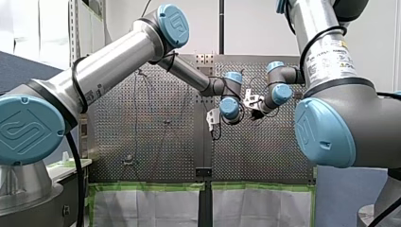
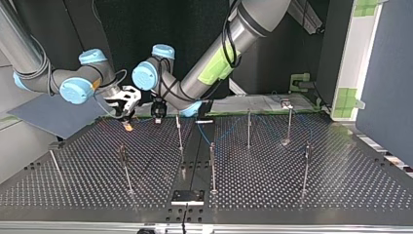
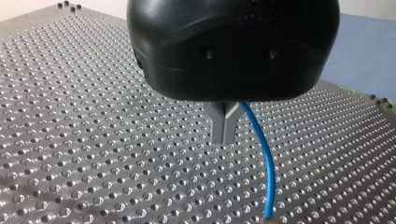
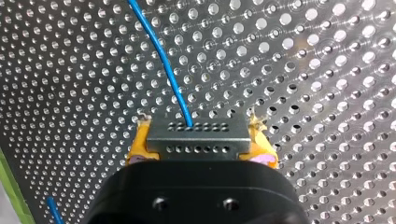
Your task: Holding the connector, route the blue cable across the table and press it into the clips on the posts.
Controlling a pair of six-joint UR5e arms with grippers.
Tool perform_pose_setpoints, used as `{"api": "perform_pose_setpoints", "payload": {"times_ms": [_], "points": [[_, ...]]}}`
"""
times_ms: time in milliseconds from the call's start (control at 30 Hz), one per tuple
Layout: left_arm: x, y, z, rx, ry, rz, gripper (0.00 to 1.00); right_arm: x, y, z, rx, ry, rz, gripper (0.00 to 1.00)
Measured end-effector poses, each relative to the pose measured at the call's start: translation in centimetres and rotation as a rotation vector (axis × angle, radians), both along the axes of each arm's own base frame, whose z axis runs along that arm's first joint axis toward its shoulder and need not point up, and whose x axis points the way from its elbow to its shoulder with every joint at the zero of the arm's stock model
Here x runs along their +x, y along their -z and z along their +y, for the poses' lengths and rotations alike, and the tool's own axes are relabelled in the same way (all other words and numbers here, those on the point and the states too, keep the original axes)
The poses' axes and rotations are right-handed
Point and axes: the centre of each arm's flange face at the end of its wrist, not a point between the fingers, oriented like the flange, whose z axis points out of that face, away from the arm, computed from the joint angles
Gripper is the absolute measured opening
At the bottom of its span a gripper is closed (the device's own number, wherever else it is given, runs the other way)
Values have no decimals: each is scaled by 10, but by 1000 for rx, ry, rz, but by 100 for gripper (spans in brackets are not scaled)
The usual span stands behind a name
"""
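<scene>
- At the top view's near edge, a black plate (image 2: 187, 196) is seen lying on the perforated table (image 2: 341, 195), with a thin black lead running from it off the edge.
- Thin upright posts (image 2: 213, 165) are stood across the table, 3 in the nearest row and others behind. Their clips are too small to be made out.
- Farther back, at that view's middle and right, slack stretches of the blue cable (image 2: 208, 136) are seen among the rear posts. Whether any stretch is seated in a clip cannot be told.
- Near the table's far edge, to the left of the view's middle, the 2 grippers are held just beside each other, not touching.
- In the right wrist view, my right gripper (image 4: 200, 145) is shown closed on the connector (image 4: 198, 127). The connector is a grey metal block with 2 rows of small holes, clamped between the yellow pads (image 4: 139, 148). The cable is seen coming out of the connector's face and running ahead over the table.
- In the left wrist view, my left gripper (image 3: 225, 137) is shown with its metal fingers (image 3: 218, 122) drawn together, no gap showing at the tips. The cable is gripped at their fork and curves down beside them toward the table.
- Beyond the table, white panels edged with green tape (image 1: 151, 203) are hung below its edge in the front view.
</scene>
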Motion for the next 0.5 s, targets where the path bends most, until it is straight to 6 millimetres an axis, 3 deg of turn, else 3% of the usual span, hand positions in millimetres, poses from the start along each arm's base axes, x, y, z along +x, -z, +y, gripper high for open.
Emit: {"api": "perform_pose_setpoints", "payload": {"times_ms": [233,500], "points": [[-2,-6,5,16,-26,8,0,-1,-14,-2,-21,2,-4,0],[-6,-54,9,-19,-40,-38,0,-2,-68,1,-99,-7,-44,0]]}}
